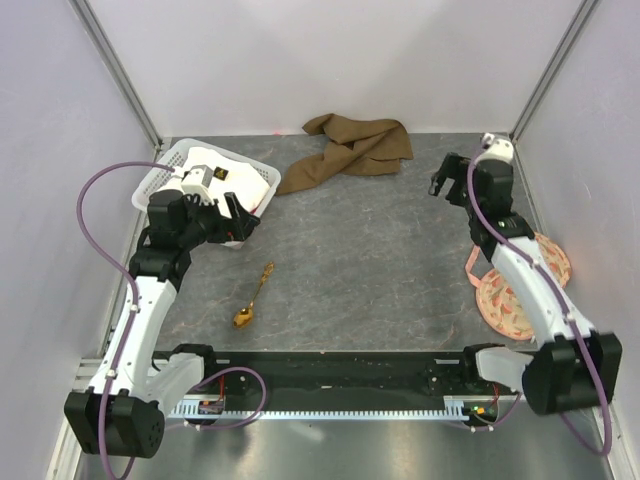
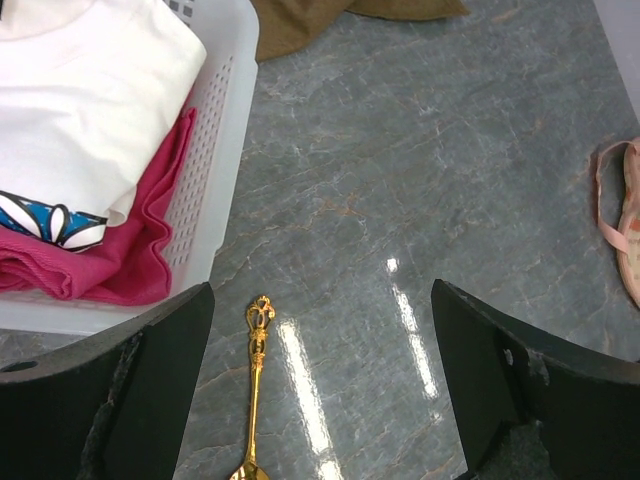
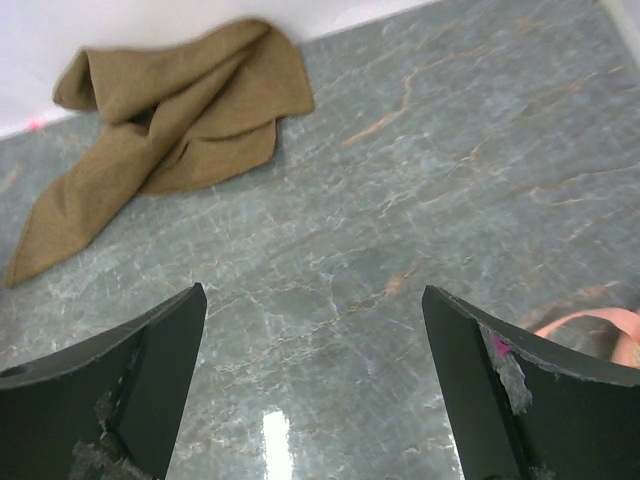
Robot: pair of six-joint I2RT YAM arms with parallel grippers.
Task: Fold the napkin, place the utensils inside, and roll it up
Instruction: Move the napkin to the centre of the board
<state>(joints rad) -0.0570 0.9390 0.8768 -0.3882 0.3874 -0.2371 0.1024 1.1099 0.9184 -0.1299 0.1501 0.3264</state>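
Observation:
The olive-brown napkin (image 1: 350, 150) lies crumpled at the back of the table, near the rear wall; the right wrist view shows it bunched at upper left (image 3: 180, 110), and its corner shows in the left wrist view (image 2: 300, 25). A gold spoon (image 1: 254, 296) with a twisted handle lies on the grey table at centre-left (image 2: 257, 385). My left gripper (image 1: 238, 215) hovers beside the basket, open and empty, above and beyond the spoon. My right gripper (image 1: 442, 180) hangs open and empty at the back right, right of the napkin.
A white perforated basket (image 1: 160, 172) at the back left holds a white cloth and a pink one (image 2: 130, 260). A peach patterned round fabric piece (image 1: 505, 300) lies at the right edge, partly under my right arm. Walls close in three sides.

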